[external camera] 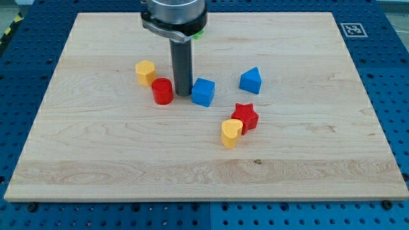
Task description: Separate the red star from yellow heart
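Red star (245,117) sits right of centre on the wooden surface (307,172), touching the yellow heart (231,133), which is just to its near-left. Both look like small hard plastic blocks, so I'd guess light, stiff and pretty slidey on the wood, nothing fragile. No grabbing here anyway: there are no jaws on this rig, just a rod, so nothing is held. Best bet looks like pushing the star on its left or near side, close to where it meets the heart, and steering through its middle so it doesn't spin off. The star is glossy red with stubby points, the heart a rounded yellow.

My tip (183,94) is well away on the far-left, wedged between a red cylinder (162,91) and a blue cube (203,92). A yellow block (146,73) is farther left, and another blue block (250,80) is far of the star.
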Controlling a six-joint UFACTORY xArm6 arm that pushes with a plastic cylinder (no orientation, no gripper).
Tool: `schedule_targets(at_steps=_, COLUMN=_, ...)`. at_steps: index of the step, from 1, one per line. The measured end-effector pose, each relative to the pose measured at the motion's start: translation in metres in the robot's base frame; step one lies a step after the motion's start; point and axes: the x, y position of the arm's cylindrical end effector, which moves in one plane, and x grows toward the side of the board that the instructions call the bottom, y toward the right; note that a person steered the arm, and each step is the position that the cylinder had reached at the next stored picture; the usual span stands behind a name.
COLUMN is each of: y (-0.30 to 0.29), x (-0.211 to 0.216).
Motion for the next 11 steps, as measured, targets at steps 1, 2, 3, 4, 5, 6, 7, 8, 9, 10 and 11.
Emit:
schedule_targets(at_steps=1, y=-0.035, x=-0.002)
schedule_targets(at_steps=2, y=-0.052, x=0.001)
schedule_targets(at_steps=3, y=-0.044, x=0.035)
schedule_targets(at_steps=4, y=-0.038, x=0.071)
schedule_targets(at_steps=5, y=0.009, x=0.078)
schedule_targets(at_steps=6, y=0.052, x=0.078)
schedule_targets(at_steps=7, y=0.084, x=0.078)
schedule_targets(at_steps=8, y=0.122, x=0.076)
schedule_targets(at_steps=9, y=0.128, x=0.062)
schedule_targets(at_steps=10, y=0.111, x=0.039)
schedule_targets(at_steps=11, y=0.117, x=0.019)
